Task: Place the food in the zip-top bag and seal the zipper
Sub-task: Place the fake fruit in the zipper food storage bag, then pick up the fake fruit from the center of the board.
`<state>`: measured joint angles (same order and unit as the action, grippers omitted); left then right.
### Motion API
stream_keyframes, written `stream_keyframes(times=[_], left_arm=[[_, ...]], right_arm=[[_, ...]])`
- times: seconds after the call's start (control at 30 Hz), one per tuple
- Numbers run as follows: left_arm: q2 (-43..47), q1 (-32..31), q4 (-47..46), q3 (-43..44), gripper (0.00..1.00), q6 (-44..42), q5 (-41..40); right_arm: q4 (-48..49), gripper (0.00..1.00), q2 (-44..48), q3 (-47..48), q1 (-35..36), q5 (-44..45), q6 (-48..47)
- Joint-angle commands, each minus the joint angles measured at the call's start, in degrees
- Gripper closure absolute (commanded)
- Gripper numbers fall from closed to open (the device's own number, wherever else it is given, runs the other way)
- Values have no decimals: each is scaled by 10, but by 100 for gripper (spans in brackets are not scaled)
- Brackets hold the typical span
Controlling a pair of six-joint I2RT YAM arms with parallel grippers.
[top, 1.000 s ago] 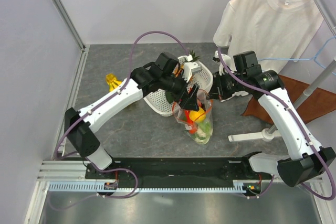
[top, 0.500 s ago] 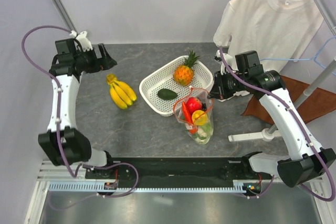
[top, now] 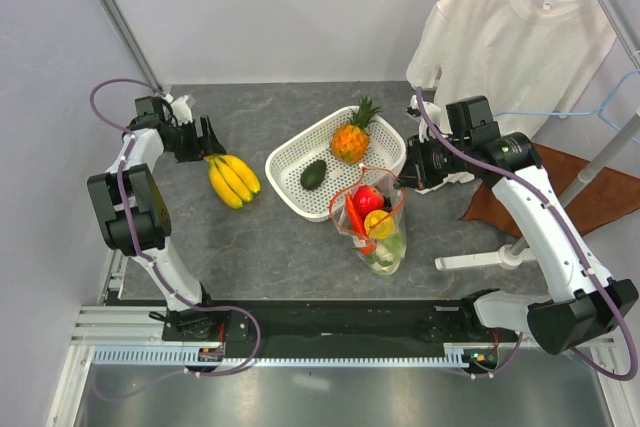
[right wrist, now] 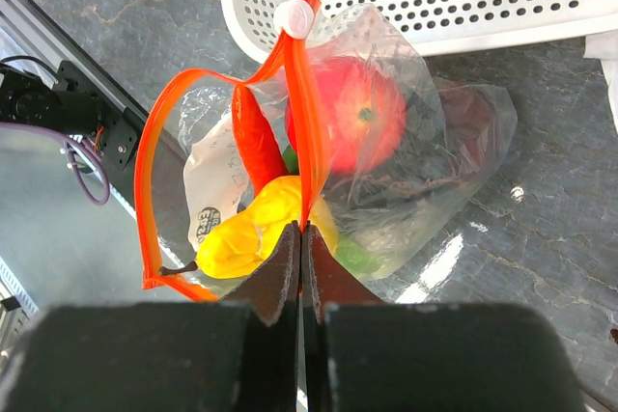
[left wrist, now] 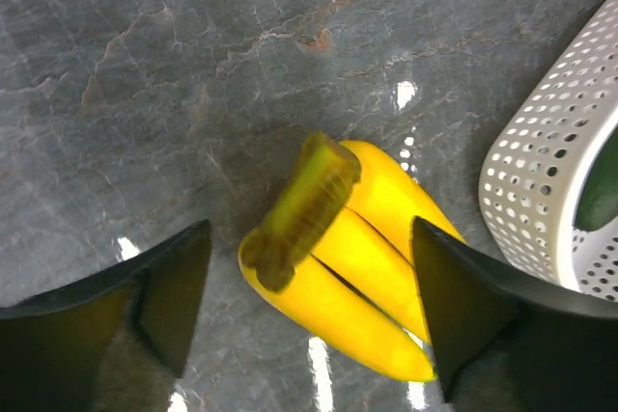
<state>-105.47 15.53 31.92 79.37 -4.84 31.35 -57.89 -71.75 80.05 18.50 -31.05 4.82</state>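
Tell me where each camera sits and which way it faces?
Top external: above, behind the arms, looking down on both and the table.
Left wrist: faces down at the bananas between the open left gripper.
Right wrist: faces down at the zip-top bag, right gripper pinching its zipper.
Shared: bananas, top and left wrist.

Bright yellow bananas (left wrist: 367, 267), olive-green stem (left wrist: 299, 209). Grey surface (left wrist: 145, 65), veined like stone. White basket (left wrist: 550, 180) dotted with holes. Red-orange zipper (right wrist: 154, 161) on the clear zip-top bag (right wrist: 454, 142).
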Motion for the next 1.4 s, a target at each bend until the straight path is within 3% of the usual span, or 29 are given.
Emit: stream_keyframes(times=[0.0,0.13,0.17,0.2,0.23,0.37,0.6,0.77,0.9,1.1,1.37], left_arm=[[-26,-6,-62,6,20,-23,34],[-14,-19,-60,9,44,-19,70],[-9,-23,-58,10,60,-20,75],[8,-30,-52,11,67,-20,78],[17,-32,-48,16,81,-18,85],[75,-52,-23,35,98,-4,110],[144,-173,7,104,98,6,77],[124,-225,22,183,98,20,45],[111,-264,26,205,98,-11,-34],[101,-260,38,192,98,-48,-125],[115,-205,34,158,98,-104,-221]], right_arm=[[8,100,-5,24,-2,-6,-2],[8,100,-1,20,-2,-3,-4],[8,100,-1,17,-3,-4,-4],[8,100,1,16,-3,-4,-4],[8,100,1,13,-2,-4,-4],[9,100,12,3,-2,-3,-5],[11,100,23,-13,-2,-4,0],[16,100,27,-8,-3,-8,5],[15,100,28,-2,-3,-9,5],[15,100,27,-1,-3,-10,5],[26,100,18,2,-3,-21,12]])
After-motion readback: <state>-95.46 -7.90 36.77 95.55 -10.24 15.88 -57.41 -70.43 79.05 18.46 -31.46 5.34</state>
